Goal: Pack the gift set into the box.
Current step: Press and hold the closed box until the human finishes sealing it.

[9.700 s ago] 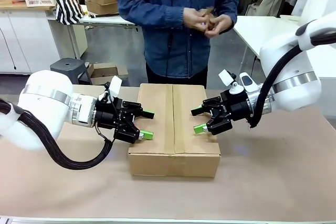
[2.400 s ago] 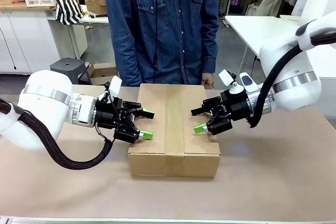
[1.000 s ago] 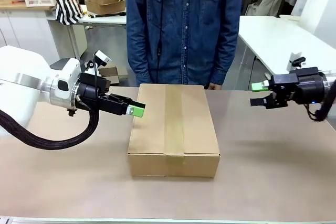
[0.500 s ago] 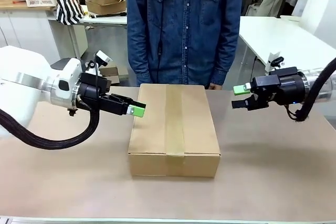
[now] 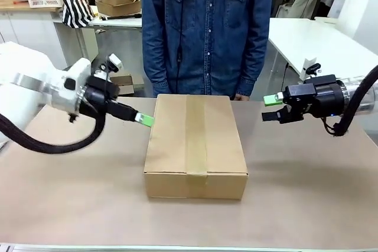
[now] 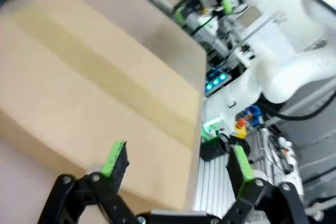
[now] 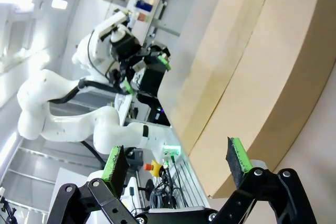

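The box [image 5: 196, 144] sits closed and taped at mid-tabletop, its long axis running from the robot toward the person. The left gripper [image 5: 143, 120], fingers wide, hangs just beside its far-left edge; the right gripper [image 5: 271, 108], also wide, stands farther off.

box [image 5: 195, 140] | brown cardboard | flaps shut, taped seam | flat, table centre
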You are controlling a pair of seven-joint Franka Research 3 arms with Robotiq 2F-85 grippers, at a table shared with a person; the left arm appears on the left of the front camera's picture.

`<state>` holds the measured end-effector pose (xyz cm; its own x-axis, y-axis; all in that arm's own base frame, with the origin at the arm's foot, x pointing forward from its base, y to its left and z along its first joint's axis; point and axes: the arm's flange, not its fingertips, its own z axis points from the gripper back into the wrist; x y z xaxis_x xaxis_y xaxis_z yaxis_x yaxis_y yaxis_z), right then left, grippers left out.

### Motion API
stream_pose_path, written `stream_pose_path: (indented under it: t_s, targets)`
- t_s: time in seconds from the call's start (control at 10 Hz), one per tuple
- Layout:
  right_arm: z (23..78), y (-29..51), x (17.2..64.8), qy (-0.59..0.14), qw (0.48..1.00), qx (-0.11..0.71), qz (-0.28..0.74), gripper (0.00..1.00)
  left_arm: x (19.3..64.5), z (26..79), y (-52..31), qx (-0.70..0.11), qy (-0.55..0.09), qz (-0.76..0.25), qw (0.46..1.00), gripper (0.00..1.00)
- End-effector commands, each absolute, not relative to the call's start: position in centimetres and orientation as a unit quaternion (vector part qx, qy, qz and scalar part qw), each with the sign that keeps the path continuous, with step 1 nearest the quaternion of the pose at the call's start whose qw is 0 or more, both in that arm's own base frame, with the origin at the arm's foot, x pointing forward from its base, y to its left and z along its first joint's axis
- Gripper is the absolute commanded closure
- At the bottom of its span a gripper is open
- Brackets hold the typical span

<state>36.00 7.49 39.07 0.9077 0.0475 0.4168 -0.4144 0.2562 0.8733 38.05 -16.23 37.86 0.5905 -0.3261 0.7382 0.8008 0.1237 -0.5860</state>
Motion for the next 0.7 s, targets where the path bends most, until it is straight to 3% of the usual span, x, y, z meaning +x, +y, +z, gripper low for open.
stream_pose_path:
  t_s: [0.0, 0.3, 0.4, 0.6]
  targets:
    - [39.2, 7.5, 36.1, -0.162, 0.774, 0.593, 0.148, 0.0, 40.5, 40.4, -11.6, -0.542, -0.162, -0.344, 0.75, 0.0]
    - [39.2, 7.5, 36.1, -0.162, 0.774, 0.593, 0.148, 0.0, 41.4, 39.5, -6.7, -0.611, -0.13, -0.22, 0.749, 0.0]
    - [39.2, 7.5, 36.1, -0.162, 0.774, 0.593, 0.148, 0.0, 41.2, 39.7, -8.2, -0.548, -0.153, -0.296, 0.768, 0.0]
    - [39.2, 7.5, 36.1, -0.162, 0.774, 0.593, 0.148, 0.0, 41.2, 39.7, -8.2, -0.548, -0.153, -0.296, 0.768, 0.0]
